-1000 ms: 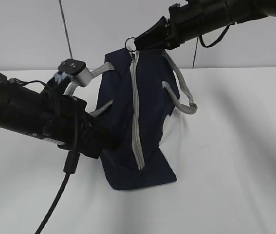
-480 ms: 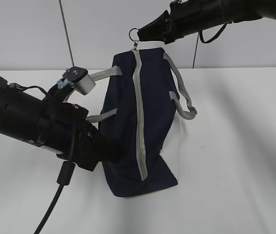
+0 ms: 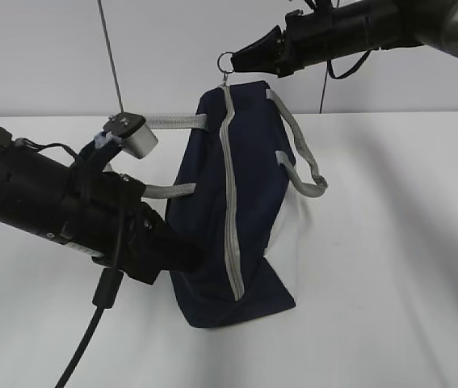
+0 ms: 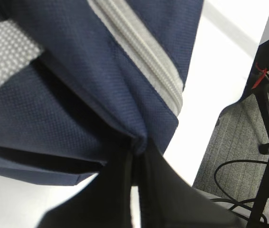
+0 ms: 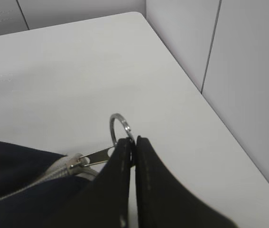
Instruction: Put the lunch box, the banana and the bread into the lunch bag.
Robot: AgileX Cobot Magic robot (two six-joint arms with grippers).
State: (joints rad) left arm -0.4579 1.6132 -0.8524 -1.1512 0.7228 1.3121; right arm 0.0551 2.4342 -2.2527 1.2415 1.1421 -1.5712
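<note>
Your right gripper point(image 5: 130, 142) is pinched closed on the metal ring pull point(image 5: 117, 126), its two black fingers pressed together with the ring standing up just above their tips and the zipper slider trailing off to the lower left of them. In the exterior view you see that same right gripper point(image 3: 241, 60) high over the table point(image 3: 390, 242), with the ring pull point(image 3: 225, 62) at its tip and the lunch bag point(image 3: 233, 202) hanging directly below it, stretched long from the ring down to the tabletop. The grey zipper point(image 3: 229, 194) runs closed down the bag's face, starting just under your right gripper and ending near the bag's lower end. Your left gripper point(image 4: 136, 156) is clamped narrow on a fold of the lunch bag's navy fabric, the cloth bunching into the slit between its fingers; the zipper point(image 4: 143, 57) passes just above and to the right of the tips. In the exterior view your left gripper's tips are in view, low against the bag's left edge. One grey strap handle point(image 3: 172, 123) stretches level just above your left arm; the other strap handle point(image 3: 301, 153) loops loose below and to the right of your right gripper.
</note>
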